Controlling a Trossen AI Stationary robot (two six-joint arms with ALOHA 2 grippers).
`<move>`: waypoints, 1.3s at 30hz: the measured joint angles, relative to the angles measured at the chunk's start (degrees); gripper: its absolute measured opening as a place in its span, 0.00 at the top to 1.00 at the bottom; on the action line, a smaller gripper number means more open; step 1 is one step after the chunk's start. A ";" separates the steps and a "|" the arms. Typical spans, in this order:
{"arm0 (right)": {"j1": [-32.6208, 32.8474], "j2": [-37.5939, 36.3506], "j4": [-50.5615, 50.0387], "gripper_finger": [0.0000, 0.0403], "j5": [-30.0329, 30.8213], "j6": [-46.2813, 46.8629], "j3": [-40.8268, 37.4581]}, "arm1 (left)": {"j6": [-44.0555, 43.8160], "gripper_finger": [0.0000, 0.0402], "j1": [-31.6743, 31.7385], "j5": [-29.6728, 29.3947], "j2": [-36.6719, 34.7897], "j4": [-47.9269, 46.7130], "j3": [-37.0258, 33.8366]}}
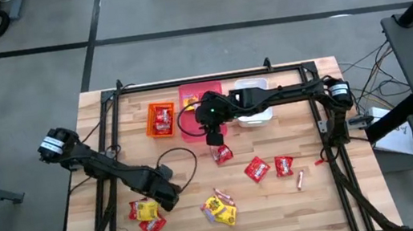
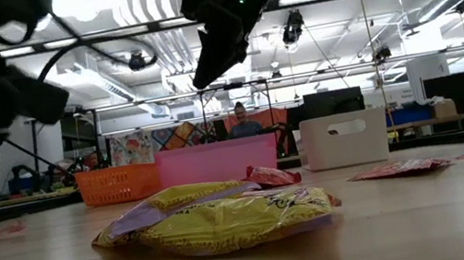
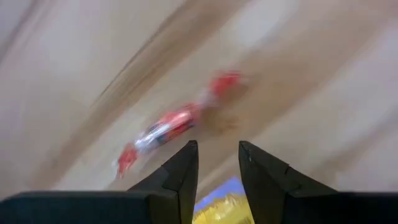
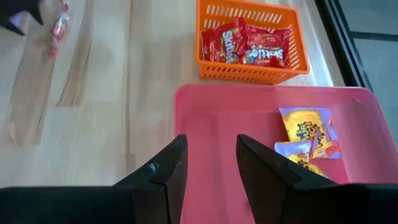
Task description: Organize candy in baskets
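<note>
Three baskets stand in a row along the far side of the wooden table (image 1: 300,207): the orange basket (image 1: 161,119) on the left, the pink basket (image 1: 190,95) in the middle and the white basket (image 1: 254,105) on the right. At the left, the left arm reaches across the near-left part of the table, and the left gripper (image 1: 167,195) hangs low over bare wood just right of a yellow packet (image 1: 148,211) that lies with a red packet (image 1: 153,227) just beside it. In the left wrist view the left gripper (image 3: 217,163) shows its fingers parted by a narrow gap with nothing between them; a yellow packet (image 3: 224,206) shows near the fingertips, and a red-and-white wrapped sweet (image 3: 165,127) lies on the wood beyond them. The orange basket holds red packets (image 4: 245,45). A heap of yellow packets (image 1: 219,207) lies near the front edge at the middle of the table. The right arm reaches in from the right side, and the right gripper (image 1: 214,137) hangs above the near edge of the pink basket. Its fingers stand slightly apart and hold nothing, as the right wrist view of the right gripper (image 4: 208,163) shows. The pink basket contains yellow packets (image 4: 305,134) at one end. Further right, loose red packets (image 1: 256,169) lie on the bare wood, and one thin wrapped stick (image 1: 299,180) lies near the right edge.
</note>
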 joint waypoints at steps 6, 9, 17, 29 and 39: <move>0.09 0.02 0.08 0.66 0.00 0.04 -0.02 | 29.22 0.75 -3.39 -4.14 -0.06 -0.28 3.72; 0.52 0.02 0.08 0.66 -0.02 0.10 -0.02 | 37.99 0.75 -5.45 -11.28 -0.25 -2.02 3.26; 1.61 0.02 0.08 0.66 -0.17 0.15 -0.07 | 37.64 0.75 -6.46 -13.73 -1.34 -1.22 -3.88; 2.16 0.02 -0.81 0.66 -0.10 1.52 -0.07 | 35.89 0.76 -6.46 -9.37 -2.89 7.89 -9.15; 7.63 -3.34 -6.13 0.67 -0.40 -0.37 -1.25 | 33.43 0.96 -6.73 -10.85 -4.00 10.02 -10.86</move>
